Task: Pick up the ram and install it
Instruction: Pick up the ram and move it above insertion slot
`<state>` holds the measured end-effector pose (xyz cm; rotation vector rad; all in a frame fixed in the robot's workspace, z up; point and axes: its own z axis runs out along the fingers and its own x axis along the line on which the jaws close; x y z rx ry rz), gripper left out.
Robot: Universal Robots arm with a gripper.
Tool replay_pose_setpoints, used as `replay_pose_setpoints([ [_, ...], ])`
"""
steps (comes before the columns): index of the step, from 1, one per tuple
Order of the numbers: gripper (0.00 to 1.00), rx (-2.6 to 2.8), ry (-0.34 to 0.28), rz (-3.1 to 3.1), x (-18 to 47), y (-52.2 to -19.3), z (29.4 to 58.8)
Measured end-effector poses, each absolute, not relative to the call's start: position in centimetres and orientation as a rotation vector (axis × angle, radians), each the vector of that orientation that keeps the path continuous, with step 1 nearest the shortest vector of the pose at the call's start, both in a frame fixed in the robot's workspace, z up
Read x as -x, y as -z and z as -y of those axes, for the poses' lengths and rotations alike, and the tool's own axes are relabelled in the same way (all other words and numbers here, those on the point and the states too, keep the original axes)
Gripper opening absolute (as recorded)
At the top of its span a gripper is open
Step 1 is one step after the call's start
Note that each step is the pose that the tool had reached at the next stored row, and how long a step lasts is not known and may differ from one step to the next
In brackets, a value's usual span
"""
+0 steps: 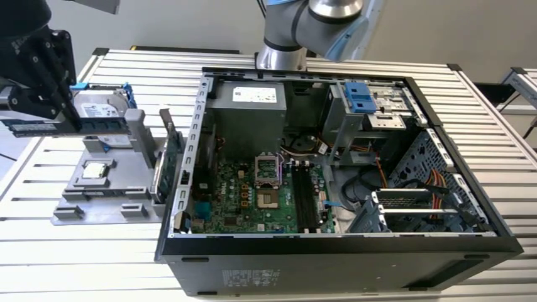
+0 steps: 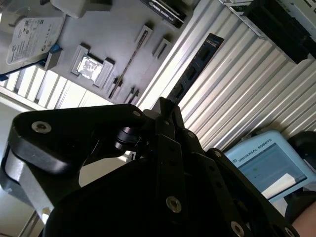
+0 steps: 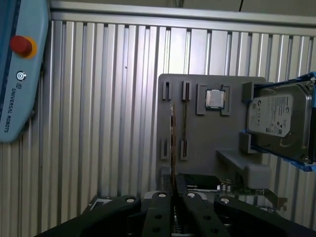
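While the jaws are clamped shut on the ram (image 1: 63, 126), lifted above the grey parts tray (image 1: 84, 211) at ten o'clock of the open computer case (image 1: 336, 242), I'd say turn it square, parallel to the black memory slots (image 1: 304, 198).

You are viewing a brightly, evenly lit scene in the exterior view. The slatted table (image 1: 100, 251) is reflecting strong light, and its slats are washing out to white toward the exterior view's left. The inside of the computer case (image 1: 336, 244) is showing clearly. The gripper (image 1: 67, 123) is reading as near-black with little surface detail.

In the second wrist view, glare is bleaching the slats beside the grey fixture (image 2: 113, 34). The ram (image 2: 197, 64), clamped between the fingers, is showing dark against them.

In the first wrist view, bright bands are running along the slats.
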<state>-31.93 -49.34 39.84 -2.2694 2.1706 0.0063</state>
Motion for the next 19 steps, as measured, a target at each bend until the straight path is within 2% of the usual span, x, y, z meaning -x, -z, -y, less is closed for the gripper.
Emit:
replay_pose_setpoints([
  [19,0.0,2.269,-0.006,-2.171,29.7,-39.8,49.3],
])
